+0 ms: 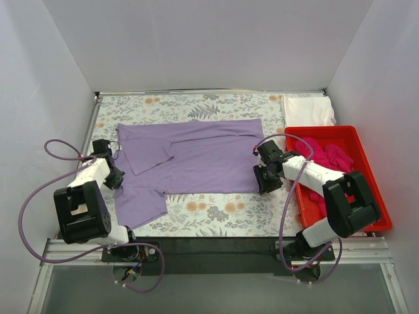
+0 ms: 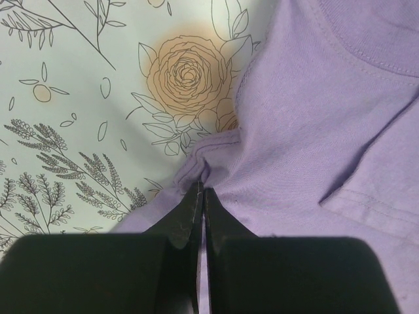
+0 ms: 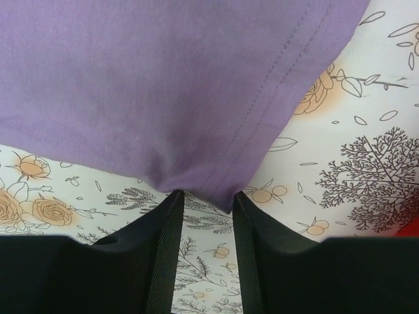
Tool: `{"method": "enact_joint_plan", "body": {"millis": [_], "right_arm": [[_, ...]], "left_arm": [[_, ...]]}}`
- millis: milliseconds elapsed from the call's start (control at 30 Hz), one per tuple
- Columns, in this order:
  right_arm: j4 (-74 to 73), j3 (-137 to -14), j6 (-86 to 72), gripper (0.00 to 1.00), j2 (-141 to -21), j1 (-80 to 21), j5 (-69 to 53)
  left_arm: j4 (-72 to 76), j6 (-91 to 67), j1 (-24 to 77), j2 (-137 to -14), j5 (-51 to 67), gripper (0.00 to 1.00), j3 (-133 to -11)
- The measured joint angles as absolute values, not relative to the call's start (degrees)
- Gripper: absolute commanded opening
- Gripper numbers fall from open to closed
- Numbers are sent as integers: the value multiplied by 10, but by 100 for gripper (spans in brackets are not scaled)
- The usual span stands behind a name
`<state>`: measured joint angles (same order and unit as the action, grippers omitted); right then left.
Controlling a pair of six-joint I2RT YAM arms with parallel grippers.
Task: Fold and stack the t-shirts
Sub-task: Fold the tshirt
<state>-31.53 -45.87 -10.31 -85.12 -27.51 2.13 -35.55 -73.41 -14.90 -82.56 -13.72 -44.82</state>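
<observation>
The lavender t-shirt (image 1: 196,160) lies spread on the tablecloth, with its upper part folded over. My left gripper (image 1: 113,174) is at the shirt's left edge. In the left wrist view it (image 2: 201,188) is shut on a pinch of lavender fabric (image 2: 314,124). My right gripper (image 1: 264,182) is at the shirt's near right corner. In the right wrist view its jaws (image 3: 208,195) stand apart, and the hemmed corner of the lavender shirt (image 3: 163,85) reaches between the tips. The magenta t-shirt (image 1: 327,157) lies crumpled in the red bin. The white t-shirt (image 1: 308,110) lies folded at the back right.
The red plastic bin (image 1: 376,196) stands at the right, close beside my right arm. The floral tablecloth (image 1: 216,212) covers the table, and white walls enclose it on three sides. Purple cables loop from both arms.
</observation>
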Motion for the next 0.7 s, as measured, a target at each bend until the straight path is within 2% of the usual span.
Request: {"method": "enact_joint_plan", "body": {"millis": [67, 133, 400, 700], "right_arm": [[-314, -461, -101, 12, -854, -275, 22], [-313, -463, -95, 1, -856, -275, 24], [-346, -477, -82, 1, -856, -274, 32], [-401, -607, -51, 1, -865, -244, 9]], "left_arm": [[-356, -733, -149, -826, -137, 0, -448], [-359, -733, -149, -826, -138, 0, -450], [-406, -728, -149, -828, -143, 0, -508], [-435, -720, -149, -859, -140, 0, -590]]}}
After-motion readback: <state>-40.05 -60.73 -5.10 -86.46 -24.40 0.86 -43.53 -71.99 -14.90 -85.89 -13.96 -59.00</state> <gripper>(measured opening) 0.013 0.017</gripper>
